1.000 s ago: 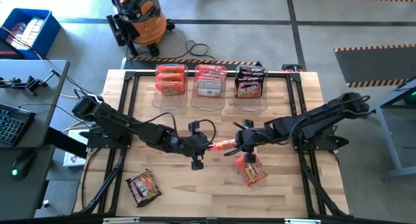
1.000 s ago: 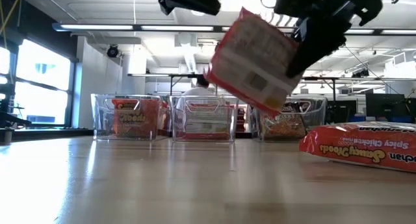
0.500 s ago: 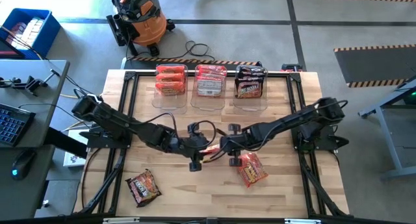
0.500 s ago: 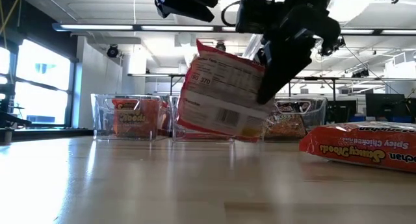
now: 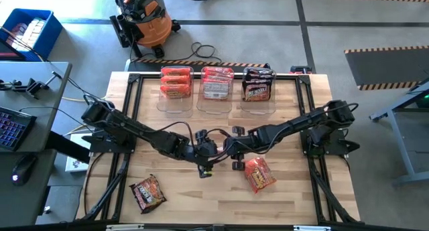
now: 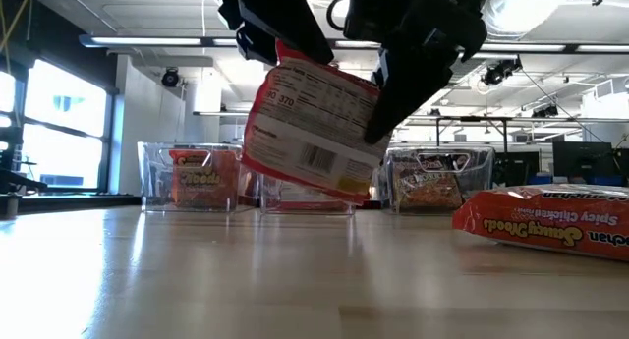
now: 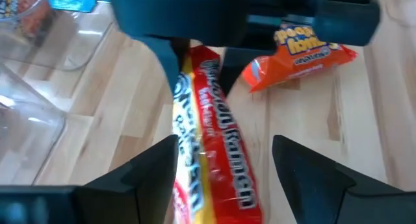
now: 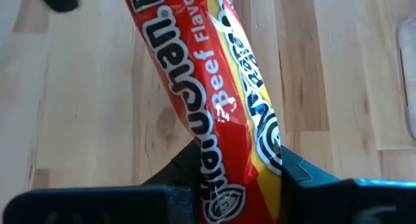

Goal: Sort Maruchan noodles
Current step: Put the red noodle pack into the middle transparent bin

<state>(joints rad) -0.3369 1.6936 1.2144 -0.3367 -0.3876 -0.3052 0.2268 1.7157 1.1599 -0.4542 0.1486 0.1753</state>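
A red-and-white Maruchan noodle packet (image 6: 310,133) hangs tilted in the air over the middle of the table, held by my right gripper (image 8: 237,165). My left gripper (image 7: 224,146) is open, with one finger on each side of the packet's other end (image 7: 208,165). An orange packet (image 5: 258,174) lies flat on the table to the right. A dark packet (image 5: 147,193) lies flat at the near left. My right gripper pinches one end of the red-and-white packet (image 8: 227,146) between its two fingers, one on each flat face. It comes slanting down from the table's right. The packet is lifted clear of the table and tilted, its printed back (image 6: 314,113) toward the near edge. My left gripper: whether a finger (image 7: 153,169) touches the packet's edge, I cannot tell.
Three clear bins stand in a row at the far edge. The left bin (image 5: 175,100) holds orange packets, the middle bin (image 5: 216,102) red-and-white ones and the right bin (image 5: 258,104) dark ones. Bare wood lies between the bins and the arms.
My right gripper has carried the red-and-white packet toward the table's left, up to my left gripper. The packet has stayed clear of the table and tipped more upright. My left gripper has come down over the packet's upper end.
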